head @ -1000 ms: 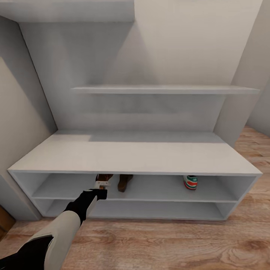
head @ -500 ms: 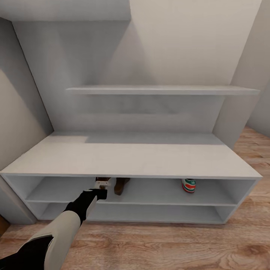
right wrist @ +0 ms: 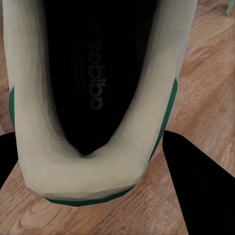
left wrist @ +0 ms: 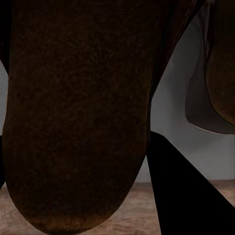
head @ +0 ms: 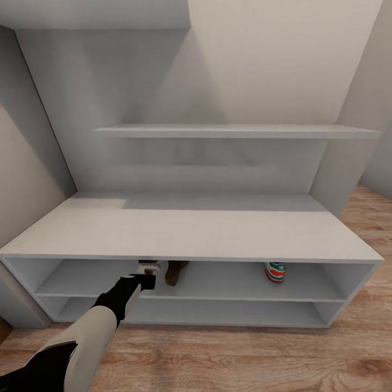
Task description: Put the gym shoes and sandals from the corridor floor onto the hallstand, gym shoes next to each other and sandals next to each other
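Note:
The hallstand point(head: 207, 228) stands against the wall on the corridor floor point(head: 245, 354). My left gripper point(head: 148, 267) reaches into its upper open compartment, shut on a dark-brown sandal point(left wrist: 78, 117) that is mostly hidden under the bench top in the head view. The other sandal point(head: 175, 272) lies on the same shelf just to its right, close beside it point(left wrist: 223, 63). One gym shoe point(head: 275, 271) sits further right on that shelf. The second gym shoe point(right wrist: 93, 98) is held heel-first in my right gripper point(right wrist: 98, 169), fingers point(right wrist: 198, 188) on either side, above wood flooring point(right wrist: 205, 88).
A long upper shelf point(head: 234, 130) juts from the back panel above the bench top. The lower compartment point(head: 218, 310) holds nothing I can see. Walls close in at left point(head: 22, 179) and right point(head: 359, 109); floor runs on at the right point(head: 375, 207).
The head camera has shifted, so the hallstand sits a little lower and wider in view. My left gripper with its sandal has gone slightly deeper under the bench top.

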